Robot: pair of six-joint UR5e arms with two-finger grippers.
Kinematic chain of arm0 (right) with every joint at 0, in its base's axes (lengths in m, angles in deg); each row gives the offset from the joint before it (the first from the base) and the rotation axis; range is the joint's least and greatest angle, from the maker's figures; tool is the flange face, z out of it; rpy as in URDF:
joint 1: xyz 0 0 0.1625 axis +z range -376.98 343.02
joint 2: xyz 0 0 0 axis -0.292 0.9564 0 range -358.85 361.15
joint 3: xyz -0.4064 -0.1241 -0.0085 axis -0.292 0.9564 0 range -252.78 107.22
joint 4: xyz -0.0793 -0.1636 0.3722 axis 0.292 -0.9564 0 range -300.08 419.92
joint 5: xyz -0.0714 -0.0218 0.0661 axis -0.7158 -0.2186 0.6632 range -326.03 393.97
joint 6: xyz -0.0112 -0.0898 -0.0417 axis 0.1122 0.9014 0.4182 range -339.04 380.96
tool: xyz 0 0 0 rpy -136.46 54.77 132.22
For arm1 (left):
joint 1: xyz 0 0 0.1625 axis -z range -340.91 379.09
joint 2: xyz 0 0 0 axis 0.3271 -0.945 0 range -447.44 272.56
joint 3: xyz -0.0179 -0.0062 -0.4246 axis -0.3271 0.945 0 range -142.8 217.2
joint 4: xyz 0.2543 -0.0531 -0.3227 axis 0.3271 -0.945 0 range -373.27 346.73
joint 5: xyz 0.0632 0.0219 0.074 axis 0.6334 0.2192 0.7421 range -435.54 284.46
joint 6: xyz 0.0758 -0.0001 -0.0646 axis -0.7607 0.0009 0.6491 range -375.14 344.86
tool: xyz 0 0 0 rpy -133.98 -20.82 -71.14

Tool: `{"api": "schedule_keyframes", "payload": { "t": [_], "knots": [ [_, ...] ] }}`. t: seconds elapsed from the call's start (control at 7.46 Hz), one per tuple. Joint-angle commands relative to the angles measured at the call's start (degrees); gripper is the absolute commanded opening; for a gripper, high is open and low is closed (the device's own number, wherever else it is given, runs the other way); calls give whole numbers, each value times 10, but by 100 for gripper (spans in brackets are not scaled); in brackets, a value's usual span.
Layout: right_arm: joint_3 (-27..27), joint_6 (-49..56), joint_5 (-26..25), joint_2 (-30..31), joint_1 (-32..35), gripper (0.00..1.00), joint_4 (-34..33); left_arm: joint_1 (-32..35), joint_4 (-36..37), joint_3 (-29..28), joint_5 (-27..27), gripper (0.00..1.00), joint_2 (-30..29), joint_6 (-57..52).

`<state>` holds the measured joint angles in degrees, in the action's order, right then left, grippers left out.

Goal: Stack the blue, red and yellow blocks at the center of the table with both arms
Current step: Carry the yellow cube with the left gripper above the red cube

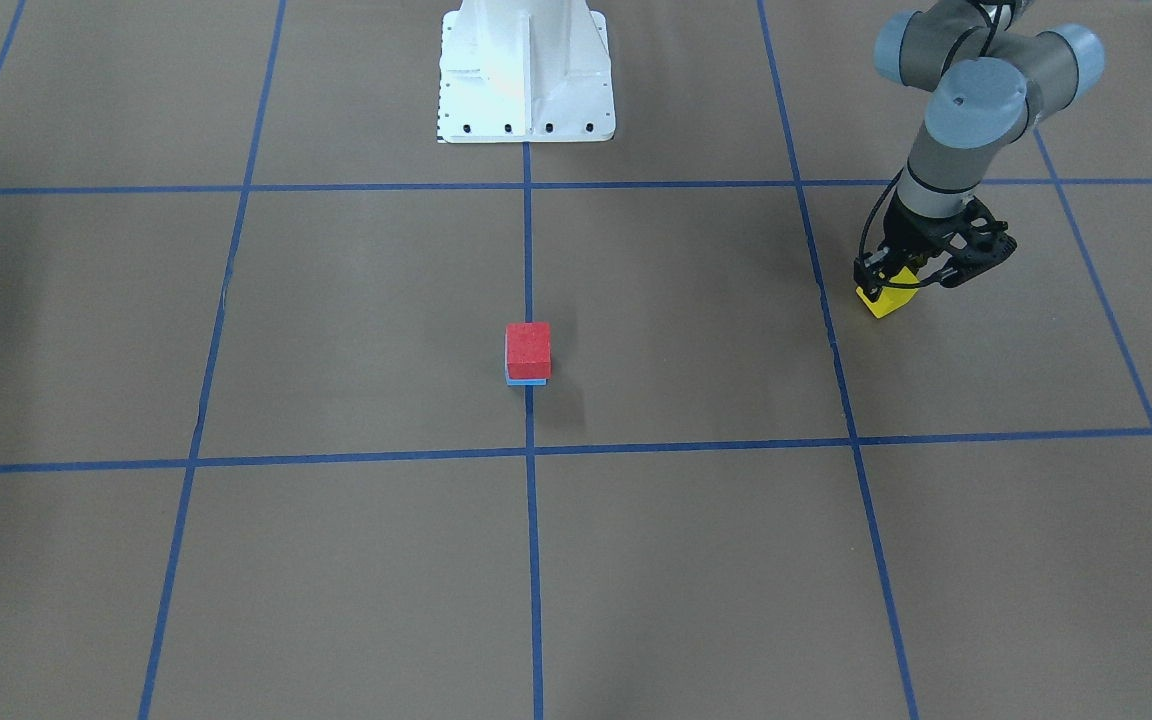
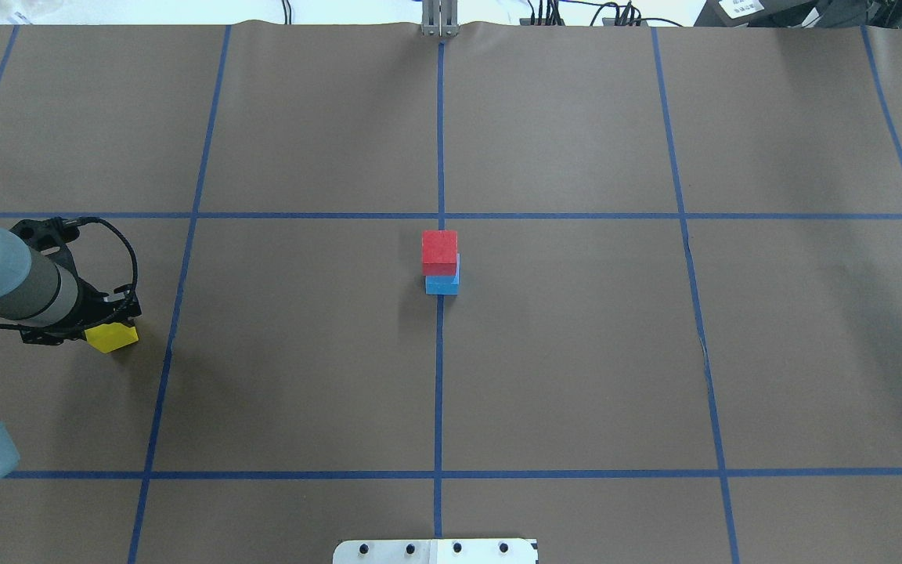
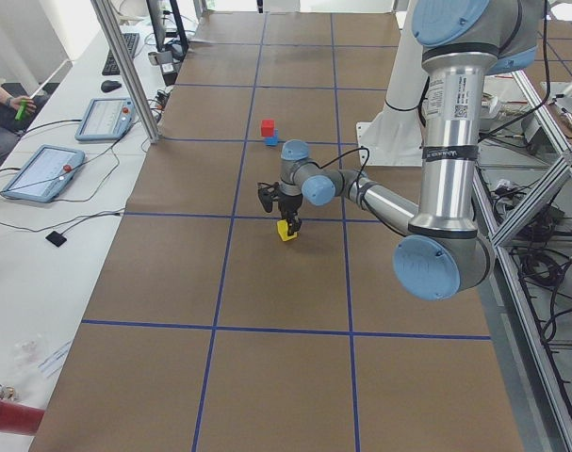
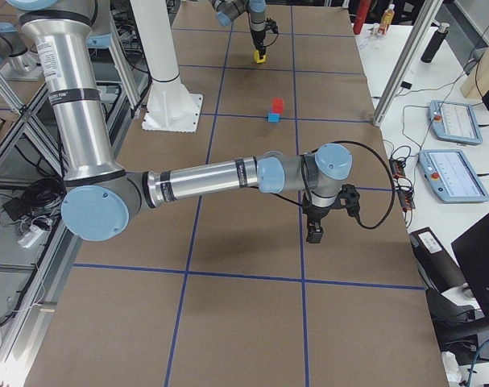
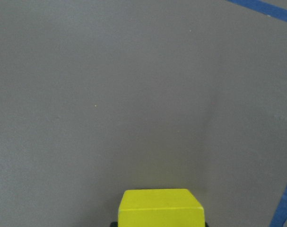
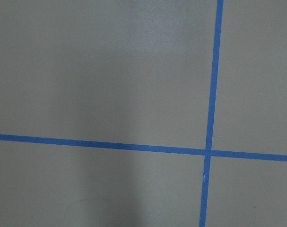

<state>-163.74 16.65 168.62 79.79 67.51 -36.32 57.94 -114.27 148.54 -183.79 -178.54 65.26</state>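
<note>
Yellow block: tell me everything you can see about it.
The yellow block is a small, plain, matte cube with no markings. It is turned askew to the blue grid lines and clamped from above by the left gripper. It is at the robot's left side of the brown table, far from the centre. Whether it touches the table is unclear.

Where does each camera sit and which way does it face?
Front-facing: across the table, facing the robot's base; left arm at image right.
Overhead: behind the robot, looking forward; left arm at image left.
Exterior left: table's left end; left arm near.
Exterior right: table's right end; right arm near.
Left wrist: down at the yellow block.
Right wrist: down at blue tape only.
First two share the red block on the blue block.
</note>
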Motion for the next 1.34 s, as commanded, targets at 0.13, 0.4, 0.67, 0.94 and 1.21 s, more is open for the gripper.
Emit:
{"api": "schedule_keyframes", "payload": {
  "t": [0.13,0.4,0.67,0.94,1.21],
  "knots": [
    [1,1,1,2,0,99,0,3,163,73,-12,0,-130,-109],
    [3,1,3,4,1,99,0,-9,236,26,-13,0,-302,-122],
    [2,1,5,5,8,99,0,-23,242,-38,-10,0,-406,-165],
    [2,1,5,6,9,99,-1,-42,241,-147,-9,0,-510,-162],
    [2,1,5,6,9,99,-1,-48,235,-230,-9,0,-567,-159]
  ]
}}
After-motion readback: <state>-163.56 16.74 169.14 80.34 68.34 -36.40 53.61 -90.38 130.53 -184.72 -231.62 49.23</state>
